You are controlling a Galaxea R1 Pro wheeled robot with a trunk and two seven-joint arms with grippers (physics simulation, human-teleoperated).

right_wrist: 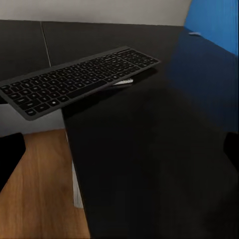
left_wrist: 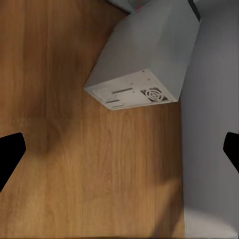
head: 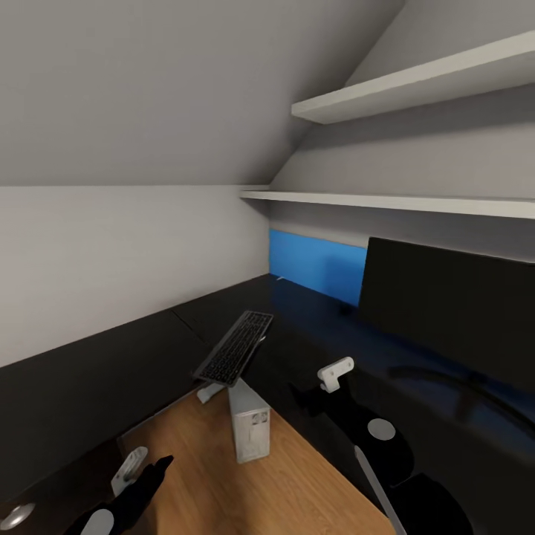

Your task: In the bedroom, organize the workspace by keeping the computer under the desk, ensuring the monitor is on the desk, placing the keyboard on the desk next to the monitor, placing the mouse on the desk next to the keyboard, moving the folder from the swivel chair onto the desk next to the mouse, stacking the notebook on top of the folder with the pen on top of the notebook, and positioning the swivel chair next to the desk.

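Observation:
The keyboard (head: 235,347) (right_wrist: 74,82), dark-grey-framed with black keys, lies askew on the glossy black desk (head: 89,371) (right_wrist: 149,149), one end overhanging the inner edge. Below that end the light grey computer (head: 250,423) (left_wrist: 137,59) stands on the wood floor. The monitor (head: 453,305) stands on the desk at the right, its black front facing me. My right gripper (head: 336,374) (right_wrist: 119,152) hovers open over the desktop, a little short of the keyboard. My left gripper (head: 141,468) (left_wrist: 119,154) hangs open above the floor beside the computer. A thin white item (right_wrist: 122,81) peeks from under the keyboard.
The desk's blue back panel (head: 319,264) stands behind the monitor. Two white wall shelves (head: 416,200) run above the desk under a sloped ceiling. A white desk leg (head: 209,391) stands by the computer. A grey wall (left_wrist: 211,124) borders the wood floor (head: 297,490).

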